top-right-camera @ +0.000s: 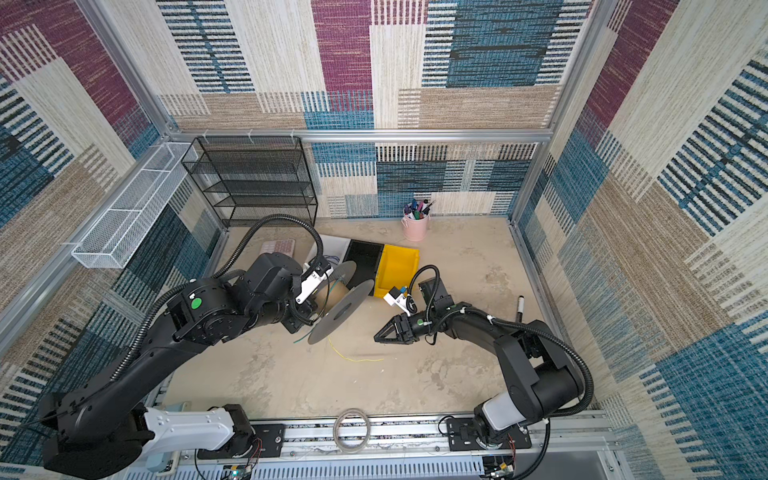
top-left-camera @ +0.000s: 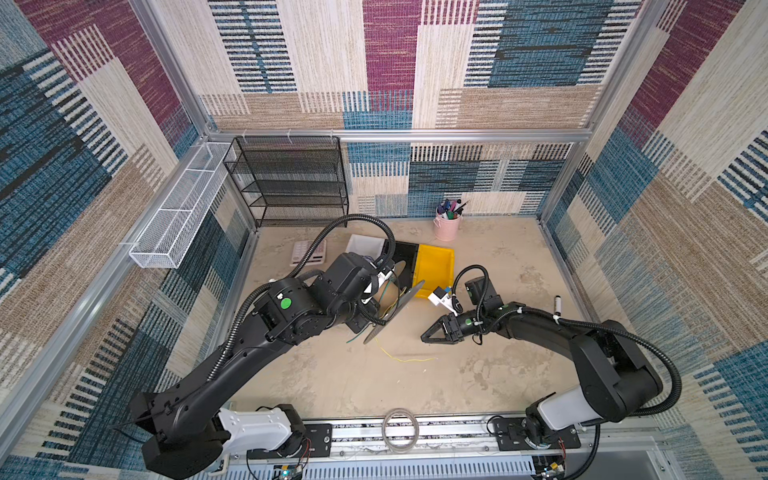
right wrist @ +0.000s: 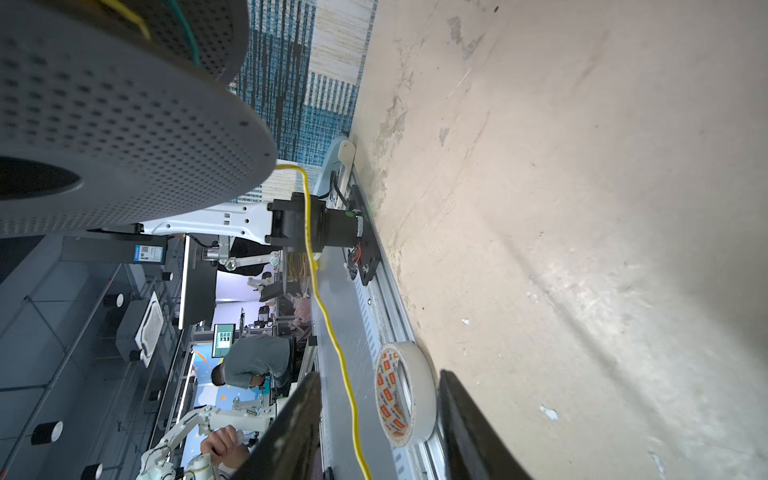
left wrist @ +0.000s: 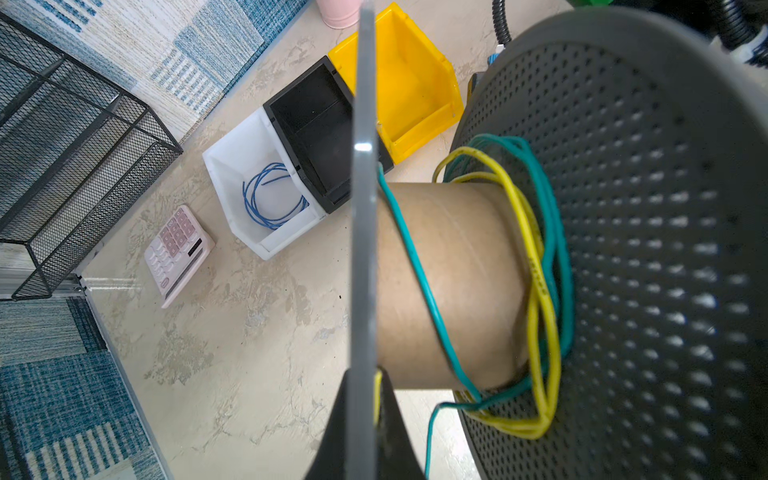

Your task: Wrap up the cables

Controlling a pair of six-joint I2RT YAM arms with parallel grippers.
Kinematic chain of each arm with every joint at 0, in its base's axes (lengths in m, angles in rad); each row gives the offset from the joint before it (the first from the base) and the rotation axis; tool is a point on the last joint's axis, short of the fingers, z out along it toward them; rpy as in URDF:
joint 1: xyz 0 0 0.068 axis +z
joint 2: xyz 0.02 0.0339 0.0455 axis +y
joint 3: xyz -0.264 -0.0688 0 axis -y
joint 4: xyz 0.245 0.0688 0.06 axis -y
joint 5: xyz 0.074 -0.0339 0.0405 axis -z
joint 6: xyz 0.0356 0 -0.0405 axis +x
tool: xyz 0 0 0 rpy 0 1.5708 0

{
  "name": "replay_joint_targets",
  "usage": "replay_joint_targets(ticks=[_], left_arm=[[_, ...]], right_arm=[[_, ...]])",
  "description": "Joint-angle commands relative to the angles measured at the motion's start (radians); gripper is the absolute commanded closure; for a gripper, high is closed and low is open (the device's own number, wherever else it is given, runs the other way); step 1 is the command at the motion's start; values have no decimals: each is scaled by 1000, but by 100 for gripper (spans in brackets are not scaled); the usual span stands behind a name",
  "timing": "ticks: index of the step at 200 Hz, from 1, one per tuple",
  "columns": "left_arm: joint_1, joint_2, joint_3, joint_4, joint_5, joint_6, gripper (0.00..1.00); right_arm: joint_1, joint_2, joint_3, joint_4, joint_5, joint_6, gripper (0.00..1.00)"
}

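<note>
Few slack turns of yellow cable (left wrist: pixel 539 286) could unwind: left gripper (left wrist: pixel 365 386) clamps the spool (left wrist: pixel 449 270) by its rim, while right gripper (right wrist: pixel 379 374) gapes, seemingly not touching the tail.

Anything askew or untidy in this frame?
Yes. On the spool, the yellow cable and green cable hang in slack loops, slumped against one flange rather than snug on the cardboard core. The yellow tail hangs above the table.
</note>
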Motion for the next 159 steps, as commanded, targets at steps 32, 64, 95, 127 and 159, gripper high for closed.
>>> replay_joint_targets(ticks=[32, 64, 95, 127, 159], left_arm=[[-1, -3, -14, 67, -38, -1, 100], [-1, 4, -11, 67, -35, -1, 100], [-2, 8, -7, 67, -34, 0, 100], [-1, 7, -7, 66, -32, -1, 100], [-1, 10, -11, 67, -36, 0, 100]], right_arm=[[12, -41, 19, -170, 16, -80, 56], [32, -55, 14, -217, 121, -97, 55], [46, -48, 14, -218, 106, -105, 54], [64, -50, 33, -242, 156, -117, 55], [66, -38, 32, -234, 114, -116, 63]])
